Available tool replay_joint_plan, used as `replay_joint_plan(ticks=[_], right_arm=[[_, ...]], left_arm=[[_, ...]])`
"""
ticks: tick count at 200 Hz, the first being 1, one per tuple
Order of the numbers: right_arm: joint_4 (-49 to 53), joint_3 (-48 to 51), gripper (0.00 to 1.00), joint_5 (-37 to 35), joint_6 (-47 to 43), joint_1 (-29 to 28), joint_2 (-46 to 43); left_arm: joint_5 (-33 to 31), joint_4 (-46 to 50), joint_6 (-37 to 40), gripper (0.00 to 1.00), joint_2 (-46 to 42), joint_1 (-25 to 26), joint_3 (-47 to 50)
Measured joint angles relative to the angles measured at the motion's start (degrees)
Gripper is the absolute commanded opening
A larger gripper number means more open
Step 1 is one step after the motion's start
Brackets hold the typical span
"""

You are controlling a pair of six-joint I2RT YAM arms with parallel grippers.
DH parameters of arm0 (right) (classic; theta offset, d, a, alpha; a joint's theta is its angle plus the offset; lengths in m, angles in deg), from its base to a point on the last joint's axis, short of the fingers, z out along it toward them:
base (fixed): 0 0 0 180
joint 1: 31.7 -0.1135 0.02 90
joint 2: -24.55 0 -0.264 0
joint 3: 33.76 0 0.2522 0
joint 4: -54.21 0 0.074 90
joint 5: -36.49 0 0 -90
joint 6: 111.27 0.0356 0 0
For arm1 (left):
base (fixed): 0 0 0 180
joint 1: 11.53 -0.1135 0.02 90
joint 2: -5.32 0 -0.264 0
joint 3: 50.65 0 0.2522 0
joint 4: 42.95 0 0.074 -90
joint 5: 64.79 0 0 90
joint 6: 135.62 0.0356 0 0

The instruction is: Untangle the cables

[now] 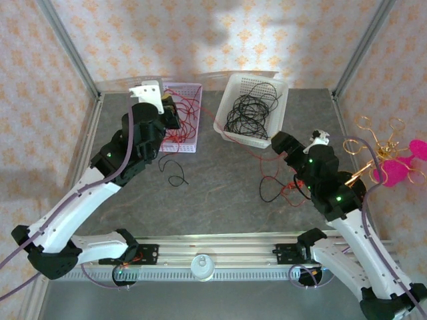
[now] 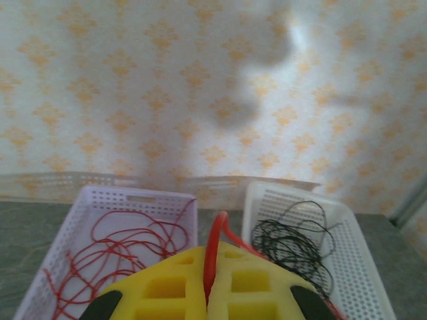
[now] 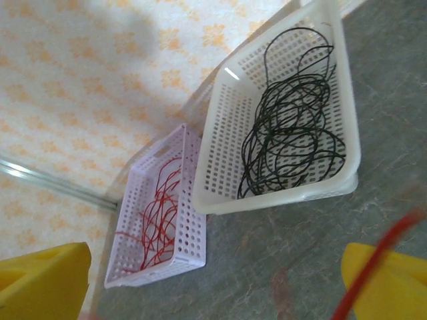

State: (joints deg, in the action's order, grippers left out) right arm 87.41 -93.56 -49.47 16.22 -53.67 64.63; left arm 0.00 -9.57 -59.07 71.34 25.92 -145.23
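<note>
My left gripper [image 1: 171, 111] hovers over the lilac basket [image 1: 191, 87], shut on a red cable [image 2: 215, 235] that loops up between its yellow fingertips [image 2: 167, 287]. That red cable [image 1: 248, 151] runs across the table to a small tangle of red and black cables [image 1: 283, 187] beside my right arm. My right gripper [image 1: 281, 142] stands open near the white basket [image 1: 229, 87], with nothing between its fingers. A blurred red strand [image 3: 377, 267] crosses in front of its right finger. Red cables [image 2: 113, 250] lie in the lilac basket and black cables [image 1: 250, 111] in the white one.
One loose black cable [image 1: 175, 171] lies on the grey table in front of the lilac basket. Gold wire shapes and a pink object [image 1: 395, 163] sit inside the frame at the right. Aluminium posts and papered walls close in the workspace.
</note>
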Motion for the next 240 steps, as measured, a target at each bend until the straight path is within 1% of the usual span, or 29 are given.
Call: replay_joint_plan(ticks=[16,26,38,48,71,84,100,108,127,148,162,173,181,194,207,228,240], right_arm=[[-1.5,3.7,0.94,0.9,1.0,3.3,-0.1],[-3.2,6.8,0.93,2.7,1.9,5.8,-0.1],[-5.3,10.9,0.93,5.1,3.2,8.1,0.4],[-5.8,13.1,0.93,7.0,3.9,8.8,1.3],[-7.6,14.1,0.93,11.3,4.1,10.1,4.2],[-10.7,14.8,0.89,14.2,4.1,12.3,5.9],[-14.2,16.6,0.87,17.3,4.0,14.8,7.8],[-15.6,17.6,0.84,18.3,3.8,15.4,8.8],[-18.4,19.7,0.74,20.3,3.0,16.3,11.6],[-22.1,22.7,0.63,21.4,2.2,18.1,15.8],[-23.5,24.1,0.58,21.5,1.7,18.8,19.3],[-24.2,24.4,0.57,21.5,1.4,18.8,21.7],[-24.8,24.4,0.57,21.5,0.9,18.8,23.0],[-25.1,24.3,0.62,21.5,-0.3,18.8,23.4],[-24.7,23.8,0.67,21.5,-1.7,18.3,22.7],[-23.3,22.3,0.75,21.7,-3.5,16.6,19.0],[-23.2,21.2,0.77,22.4,-4.3,15.0,16.3]], left_arm=[[-0.4,0.3,0.0,0.0,-2.0,-2.4,1.1],[-0.3,0.4,0.3,0.0,-3.6,-3.5,1.4],[0.3,0.6,0.7,0.0,-5.2,-4.0,1.1],[0.8,1.2,1.2,0.0,-5.8,-4.0,0.0],[0.2,2.5,2.7,0.0,-5.6,-4.3,-3.7],[-0.2,3.1,3.7,0.0,-5.8,-5.4,-4.7],[-0.3,3.8,4.8,0.0,-5.9,-7.0,-5.7],[-0.7,4.4,5.5,0.0,-5.9,-7.5,-6.7],[-2.4,5.2,7.3,0.0,-5.7,-8.1,-9.4],[-4.1,5.1,9.4,0.0,-5.7,-10.4,-12.3],[-4.3,5.2,10.5,0.0,-5.4,-12.2,-14.4],[-4.5,5.2,10.9,0.0,-4.9,-12.9,-16.1],[-4.4,5.1,11.1,0.0,-4.6,-13.1,-17.0],[-3.3,5.1,11.2,0.0,-4.4,-13.2,-17.4],[-1.0,5.1,11.1,0.0,-3.9,-13.2,-17.4],[2.9,5.3,10.7,0.0,-3.0,-13.2,-16.8],[4.7,5.5,10.3,0.0,-2.6,-13.2,-15.6]])
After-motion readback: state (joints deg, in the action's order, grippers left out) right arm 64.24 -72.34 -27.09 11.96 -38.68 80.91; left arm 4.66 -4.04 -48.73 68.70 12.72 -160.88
